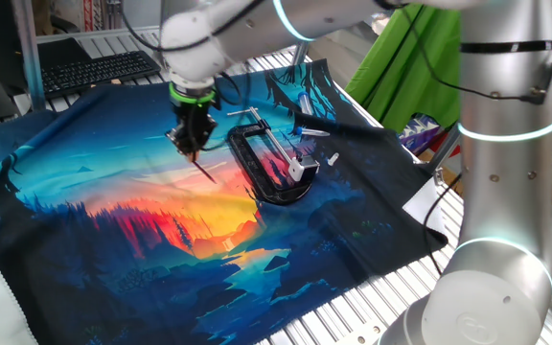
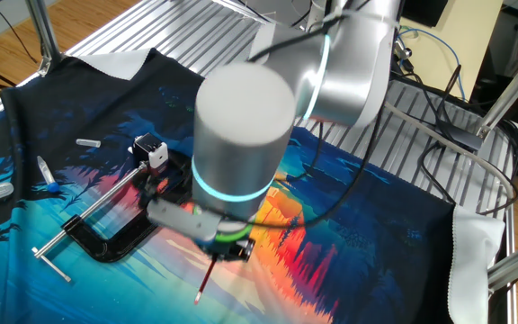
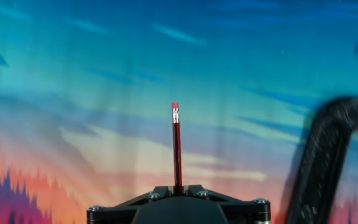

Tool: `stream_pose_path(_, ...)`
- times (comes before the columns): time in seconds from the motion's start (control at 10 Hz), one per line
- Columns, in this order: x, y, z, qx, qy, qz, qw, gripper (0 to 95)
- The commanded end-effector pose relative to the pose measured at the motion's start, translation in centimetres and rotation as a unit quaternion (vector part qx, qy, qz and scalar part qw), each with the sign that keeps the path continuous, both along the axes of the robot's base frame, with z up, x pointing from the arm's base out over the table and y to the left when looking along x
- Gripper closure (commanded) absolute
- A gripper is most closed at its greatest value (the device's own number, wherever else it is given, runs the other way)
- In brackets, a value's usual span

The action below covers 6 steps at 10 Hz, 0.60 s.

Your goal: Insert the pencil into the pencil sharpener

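My gripper (image 1: 192, 144) hangs over the painted cloth, left of the clamp, shut on the pencil (image 1: 205, 171). The dark red pencil sticks out below the fingers, slanting down toward the cloth without touching it. In the hand view the pencil (image 3: 176, 149) runs straight out from the gripper (image 3: 178, 186), its pink eraser and silver ferrule at the far end. From the other fixed view the pencil (image 2: 207, 279) pokes out beneath the gripper (image 2: 227, 252). The pencil sharpener (image 1: 296, 171), a small whitish block, sits at the clamp's jaw end, to my gripper's right, and shows as the sharpener (image 2: 154, 151).
A big black C-clamp (image 1: 247, 163) with a silver threaded rod lies on the cloth; the clamp (image 3: 319, 149) fills the hand view's right side. A blue-capped pen (image 2: 48, 175) and a small white piece (image 2: 88, 142) lie beyond it. A keyboard (image 1: 99, 67) sits at the back.
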State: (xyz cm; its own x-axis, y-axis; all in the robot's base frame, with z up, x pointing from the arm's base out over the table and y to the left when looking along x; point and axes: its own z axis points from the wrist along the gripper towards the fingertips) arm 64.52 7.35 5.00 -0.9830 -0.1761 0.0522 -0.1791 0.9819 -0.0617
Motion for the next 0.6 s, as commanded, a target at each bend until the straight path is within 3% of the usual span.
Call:
stream_pose_path(0.1, 0.45, 0.22, -0.26, -0.001, -0.005, 0.0, 1.0, 95.0)
stream_pose_path(0.6, 0.98, 0.46, -0.66, -0.001, -0.014, 0.003, 0.9999, 95.0)
